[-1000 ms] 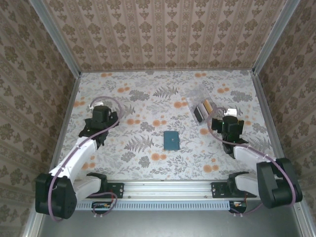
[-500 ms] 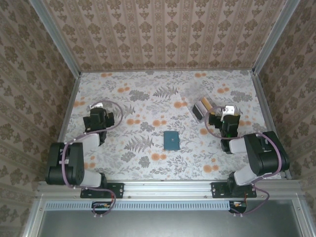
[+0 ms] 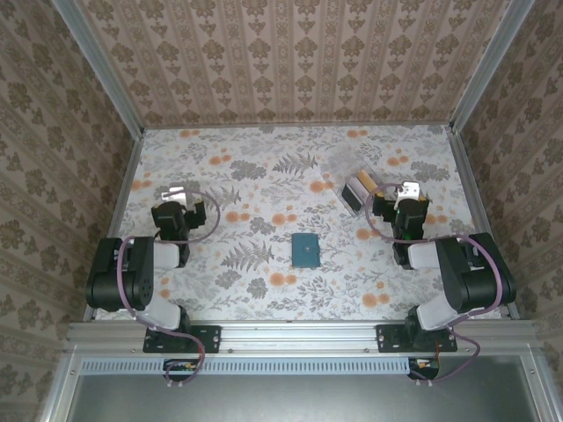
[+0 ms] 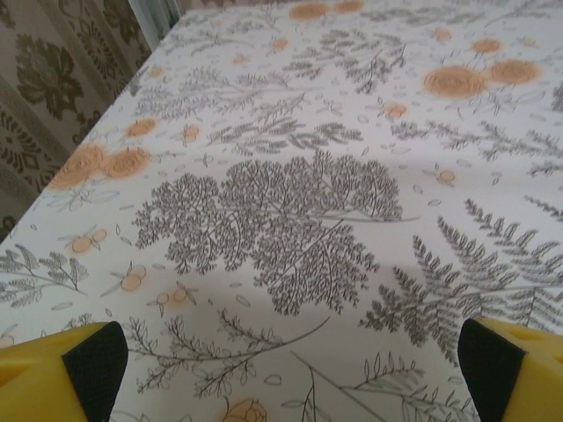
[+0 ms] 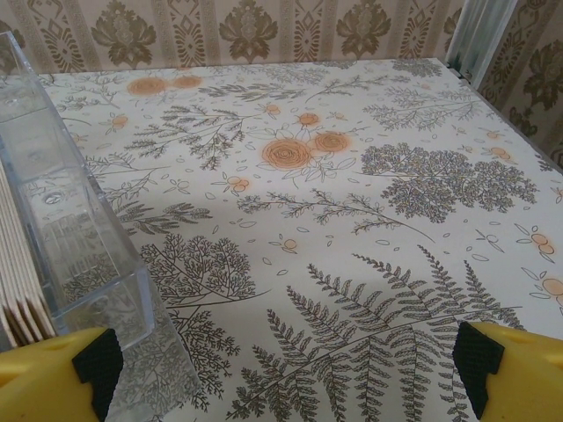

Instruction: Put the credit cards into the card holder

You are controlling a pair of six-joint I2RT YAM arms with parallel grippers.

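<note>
The card holder is a small teal wallet lying shut and flat on the floral table, midway between the two arms. The credit cards, white, tan and dark, stand on edge in a clear plastic box at the back right. Their tan edges show through the box wall at the left of the right wrist view. My right gripper is just right of the box, open and empty. My left gripper hangs open over bare tablecloth at the far left.
Patterned walls and metal corner posts close the table on three sides. A metal rail runs along the near edge between the arm bases. The tablecloth's left edge lies close to the left gripper.
The left gripper has come down lower, and each gripper has shifted slightly farther up the table. The jaws stay open. The wallet and the box have not moved.
</note>
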